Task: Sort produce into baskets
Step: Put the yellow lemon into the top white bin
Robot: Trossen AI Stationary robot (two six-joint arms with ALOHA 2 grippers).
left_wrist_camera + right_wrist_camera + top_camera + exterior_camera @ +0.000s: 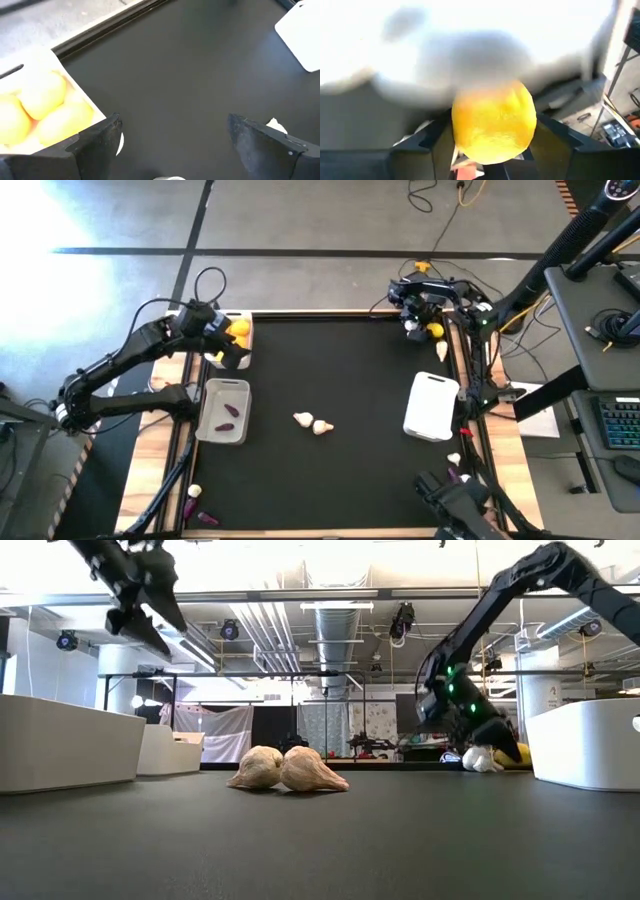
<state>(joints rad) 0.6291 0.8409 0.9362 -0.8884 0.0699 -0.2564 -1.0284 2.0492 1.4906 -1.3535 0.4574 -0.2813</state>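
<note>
My right gripper [426, 328] is at the mat's far right corner, shut on a yellow citrus [494, 122], with a white garlic bulb [413, 334] beside it. My left gripper [228, 352] hangs open and empty, high above the near right corner of the far left basket [246, 340], which holds several citrus [40, 107]. The basket nearer on the left [224, 411] holds two purple eggplants [230, 411]. A third basket [432, 405] stands at the right. Two garlic bulbs [312, 423] lie touching at mid-mat. My right gripper pinches the citrus by its two opposite sides [460, 130] between its two fingers, one finger on each side. In the low view the citrus [520, 753] sits at table height; I cannot tell whether it rests on the mat.
Another garlic bulb [442, 350] lies near the right edge. Loose garlic and eggplants lie on the mat at the near left [193, 500] and near right [453, 465]. A frame post and cables stand along the right edge. The mat's middle is open around the two bulbs.
</note>
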